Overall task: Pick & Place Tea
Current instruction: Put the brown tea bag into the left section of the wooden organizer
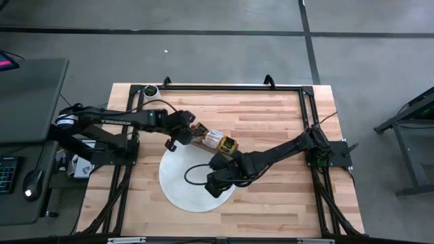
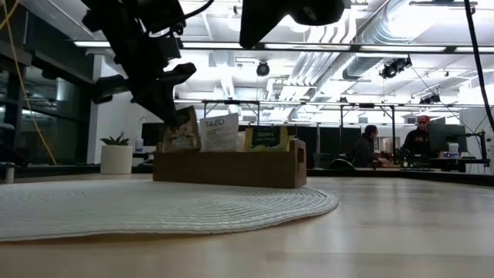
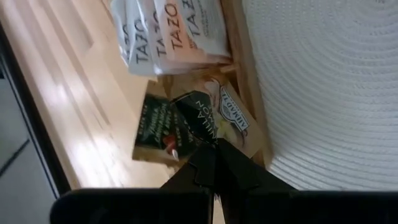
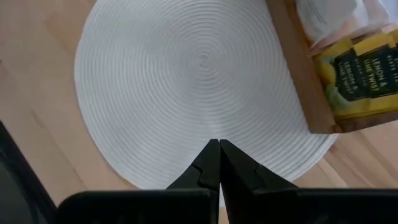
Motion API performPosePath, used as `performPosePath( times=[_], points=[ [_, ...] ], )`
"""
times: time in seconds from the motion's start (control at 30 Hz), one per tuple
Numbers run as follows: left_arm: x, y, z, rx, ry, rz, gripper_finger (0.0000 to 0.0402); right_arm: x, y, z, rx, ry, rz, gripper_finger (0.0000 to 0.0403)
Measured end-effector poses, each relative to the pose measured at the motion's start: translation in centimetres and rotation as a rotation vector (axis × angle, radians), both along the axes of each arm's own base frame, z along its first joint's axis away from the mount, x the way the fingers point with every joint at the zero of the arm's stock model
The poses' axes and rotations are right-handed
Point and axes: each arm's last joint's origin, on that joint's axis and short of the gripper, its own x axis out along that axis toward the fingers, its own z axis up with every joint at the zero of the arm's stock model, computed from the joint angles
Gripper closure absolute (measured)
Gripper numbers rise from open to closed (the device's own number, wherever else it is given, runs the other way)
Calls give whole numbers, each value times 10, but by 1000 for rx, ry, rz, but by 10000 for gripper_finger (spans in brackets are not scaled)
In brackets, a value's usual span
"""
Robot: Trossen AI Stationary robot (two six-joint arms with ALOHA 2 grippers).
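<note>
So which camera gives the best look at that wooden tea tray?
The low view: the wooden tray shows side-on with packets standing in it. From above it is small and half hidden by the arms; each wrist view catches only one end.

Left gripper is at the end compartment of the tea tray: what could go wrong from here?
1. The left gripper is shut with its tips at the brown tea packet; whether it has a real grip cannot be told, so the packet may slip on lifting.
2. Neighbouring packets crowd the wooden tray, so a pull could drag one out.
3. The right gripper, shut above the white mat, hangs close by; the arms could collide.
</note>
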Motion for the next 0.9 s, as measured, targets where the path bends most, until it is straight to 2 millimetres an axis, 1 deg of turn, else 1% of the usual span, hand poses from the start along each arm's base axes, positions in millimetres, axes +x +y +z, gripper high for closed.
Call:
performPosePath(
  times=[0.1, 0.33, 0.47, 0.53, 0.63, 0.77, 0.9],
  points=[
    [2, 0, 0, 19, -6, -24, 401, -1, 0, 0, 2, 10, -5, 402],
    [3, 2, 1, 122, 6, -103, 401, -2, -2, -1, 0, 24, -7, 402],
    [4, 3, 1, 163, 9, -114, 401, -1, -4, -1, 0, 25, -12, 402],
    [6, 4, -4, 158, 32, -132, 401, -1, -5, -1, 0, 24, -14, 402],
    [7, 7, -15, 105, 87, -151, 401, -1, -5, -1, 0, 24, -14, 402],
    [11, 15, -29, 79, 148, -125, 401, -1, -5, -1, 4, 23, -23, 402],
    [15, 17, -34, 85, 152, -82, 394, -1, -5, -1, 5, 23, -25, 402]
  ],
)
